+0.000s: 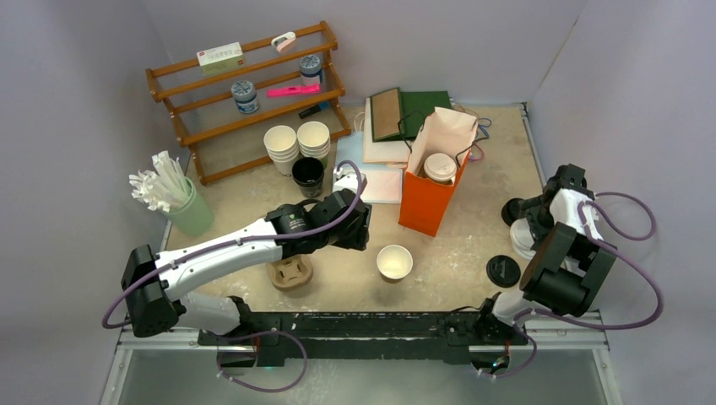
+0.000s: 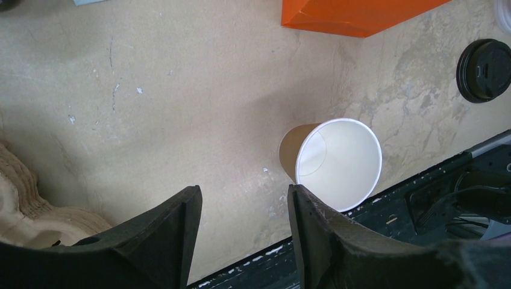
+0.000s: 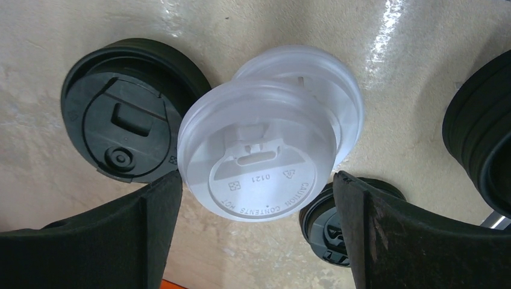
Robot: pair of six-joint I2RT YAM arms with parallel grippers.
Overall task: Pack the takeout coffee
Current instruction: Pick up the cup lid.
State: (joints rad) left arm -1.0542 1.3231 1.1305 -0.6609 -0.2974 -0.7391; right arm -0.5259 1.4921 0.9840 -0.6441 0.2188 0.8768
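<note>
**Open cup beside the left gripper, white lids beneath the right**

The table point(image 1: 473, 253) is seen with both arms reached out over it. The left gripper point(image 2: 244, 198) is released: its fingers are parted and only bare tabletop is seen between them. The right gripper point(image 3: 258, 180) is spread wide, with nothing clenched. Whether its pads touch anything cannot be told.

The orange bag point(image 1: 426, 207) is stood upright, ahead of the left gripper and apart from it. One lidded cup point(image 1: 439, 168) of takeout coffee is already set inside it.

The cardboard carrier point(image 2: 24, 198) is laid flat, close beside the left gripper's outer finger, at the left edge of the left wrist view.

The open kraft cup point(image 2: 337, 165), upright and without a lid, is placed just past the other finger of the left gripper, outside the gap between the fingers and near the table's front edge.

A white lid point(image 3: 259, 159) is framed between the right gripper's fingers, below them. It is stacked off-centre on a second white lid point(image 3: 337, 84), which lies farther ahead of the fingertips.

A black lid point(image 3: 126, 120) is lodged partly under the upper white lid, ahead of the finger at the left of the right wrist view. A smaller black lid point(image 3: 319, 229) is partly hidden behind the opposite finger.
</note>
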